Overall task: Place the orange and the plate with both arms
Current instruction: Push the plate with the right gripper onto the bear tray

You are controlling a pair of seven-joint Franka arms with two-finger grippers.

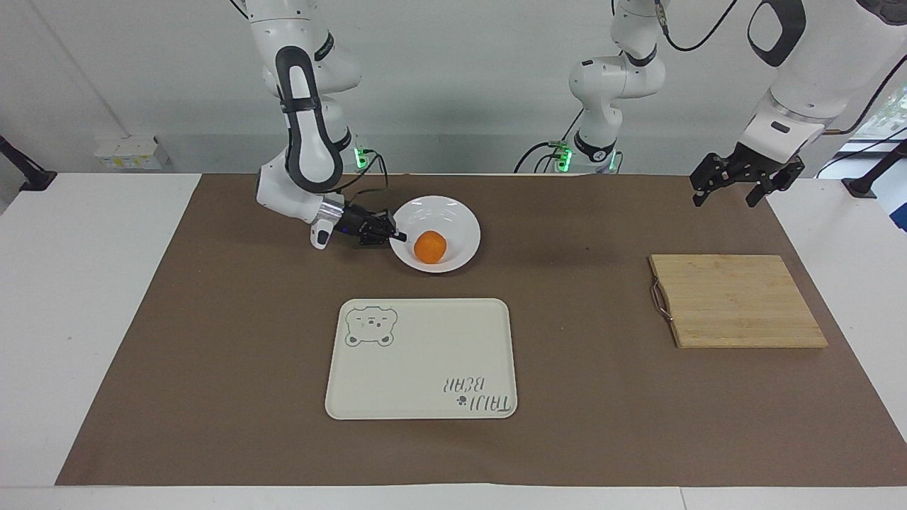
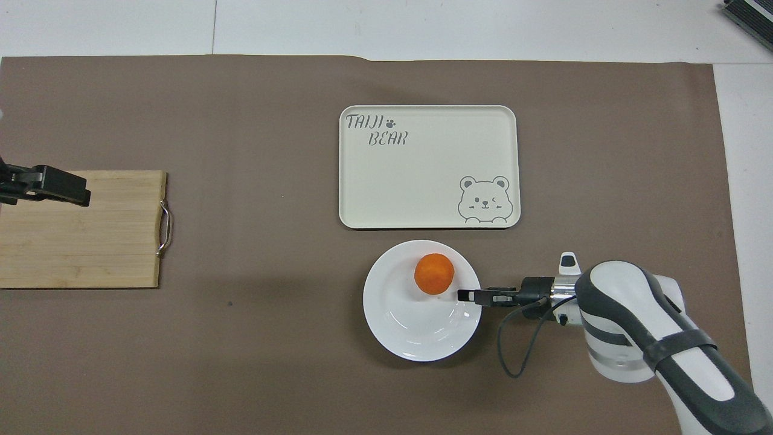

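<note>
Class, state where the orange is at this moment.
The orange lies in the white plate, near the rim facing the bear tray. The right hand holds that plate's edge.
</note>
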